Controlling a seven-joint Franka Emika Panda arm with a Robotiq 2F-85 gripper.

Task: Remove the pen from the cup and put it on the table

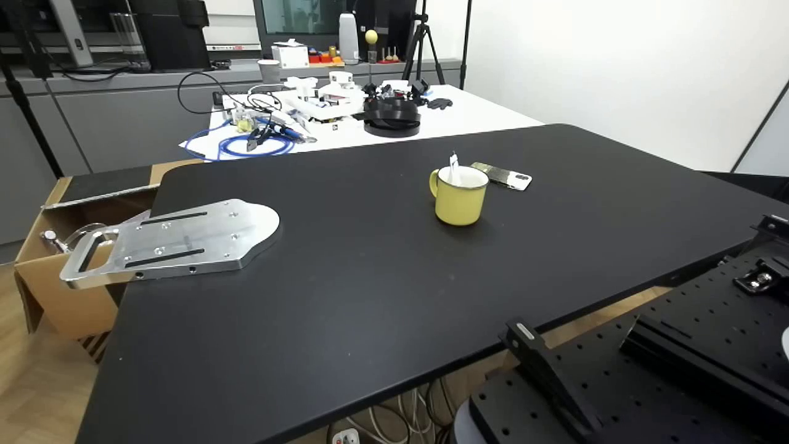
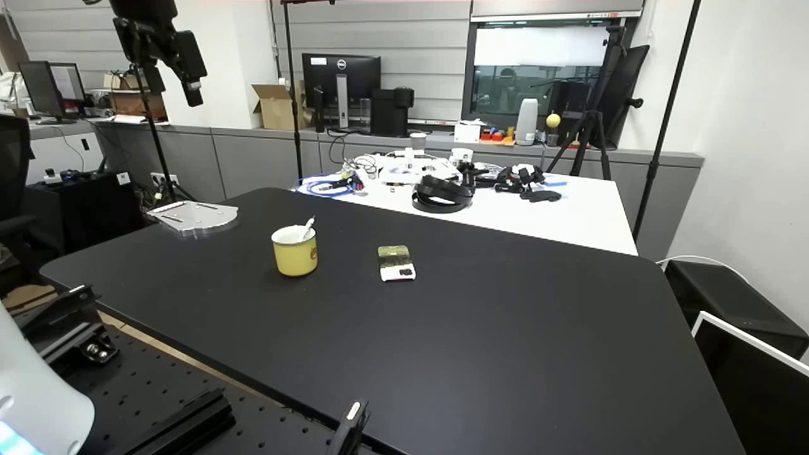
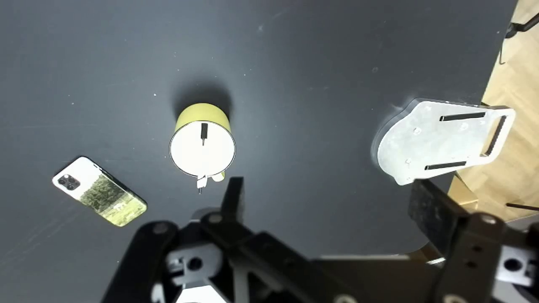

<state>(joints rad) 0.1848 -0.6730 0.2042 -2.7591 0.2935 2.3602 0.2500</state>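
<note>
Nearest in my wrist view: the gripper [image 3: 330, 198], its fingers [image 3: 438, 214] spread wide, raised above the black table [image 3: 303, 147]. On my feeds the yellow cup [image 2: 293, 261] stands upright on that surface; the pen [image 2: 308, 226] leans inside it, whitish end projecting past the rim. Near the cup, apart from it, lies a phone [image 3: 100, 191] (back uppermost, printed with a landscape). Farther off, a metal plate [image 3: 446, 141], its handle overhanging the edge. Beyond, in both exterior views, a white table [image 1: 487, 115] bearing tangled cables [image 1: 259, 154].
</note>
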